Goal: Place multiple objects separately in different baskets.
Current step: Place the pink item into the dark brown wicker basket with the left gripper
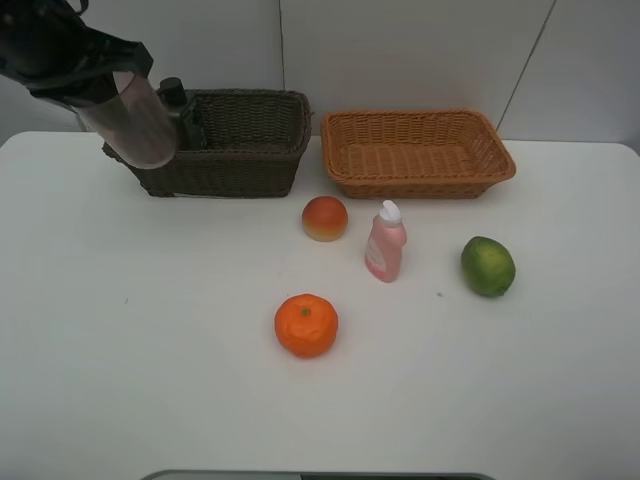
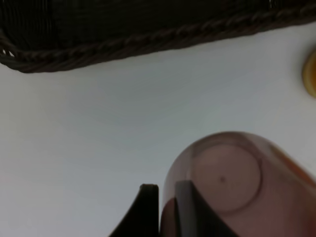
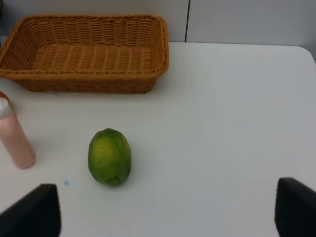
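My left gripper (image 1: 108,88) is shut on the rim of the translucent purple-brown cup (image 1: 135,120), which hangs tilted in the air at the left end of the dark brown basket (image 1: 250,160). The left wrist view shows the cup (image 2: 227,177) from its open mouth, the gripper (image 2: 165,212) pinching its wall, and the basket rim (image 2: 123,42) beyond. A dark bottle (image 1: 180,105) stands in that basket. The orange-tan basket (image 1: 415,178) is empty. My right gripper (image 3: 168,212) is open above the table near the lime (image 3: 109,156). It does not show in the exterior view.
On the white table lie a peach-like fruit (image 1: 325,218), a pink white-capped bottle (image 1: 385,245), the lime (image 1: 488,266) and an orange (image 1: 306,325). The right wrist view also shows the pink bottle (image 3: 15,140) and the tan basket (image 3: 89,84).
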